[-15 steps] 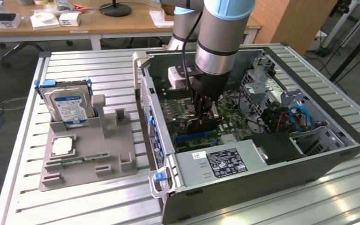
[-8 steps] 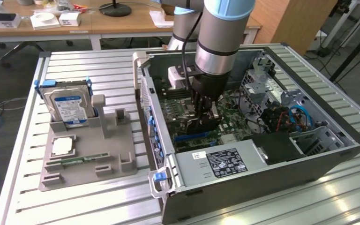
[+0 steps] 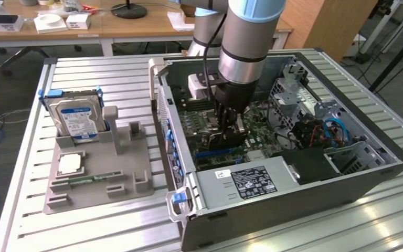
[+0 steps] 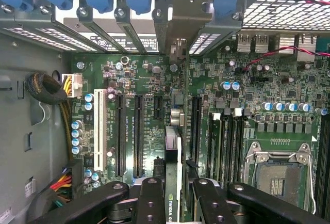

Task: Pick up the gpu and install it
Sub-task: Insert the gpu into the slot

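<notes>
Black gpu (image 4: 173, 152), one, pinched edge-on between two jaws over one motherboard (image 4: 129, 79); one hard drive (image 3: 75, 118) in tray (image 3: 96, 202).

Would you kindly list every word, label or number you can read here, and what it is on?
"NVIDIA": on the thin black gpu card.
Black-and-white label on the grey metal power supply box: too small.
Blue label on the silver hard drive: too small.
Green motherboard, white print: too small.
</notes>
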Robot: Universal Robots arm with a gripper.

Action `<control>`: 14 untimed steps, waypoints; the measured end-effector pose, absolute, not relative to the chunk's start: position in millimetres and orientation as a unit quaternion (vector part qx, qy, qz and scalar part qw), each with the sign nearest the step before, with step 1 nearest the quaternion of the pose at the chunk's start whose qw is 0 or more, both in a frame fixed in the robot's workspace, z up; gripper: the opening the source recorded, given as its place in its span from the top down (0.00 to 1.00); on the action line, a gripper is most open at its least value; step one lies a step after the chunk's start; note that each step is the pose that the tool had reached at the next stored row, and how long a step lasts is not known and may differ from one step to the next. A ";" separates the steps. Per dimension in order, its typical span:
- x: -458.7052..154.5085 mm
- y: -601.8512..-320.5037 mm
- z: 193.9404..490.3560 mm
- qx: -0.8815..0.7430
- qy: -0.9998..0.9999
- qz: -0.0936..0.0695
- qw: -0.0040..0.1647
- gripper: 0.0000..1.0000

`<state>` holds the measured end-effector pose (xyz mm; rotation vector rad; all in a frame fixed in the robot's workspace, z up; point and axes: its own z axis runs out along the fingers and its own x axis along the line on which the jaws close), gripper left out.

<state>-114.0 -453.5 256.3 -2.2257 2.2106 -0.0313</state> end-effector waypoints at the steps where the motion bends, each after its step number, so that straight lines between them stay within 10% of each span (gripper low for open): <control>1: -114.0 -453.5 256.3 -0.709 0.705 -0.010 0.002 0.74; 14: -114.0 -453.5 254.7 -0.709 0.705 -0.010 0.002 0.74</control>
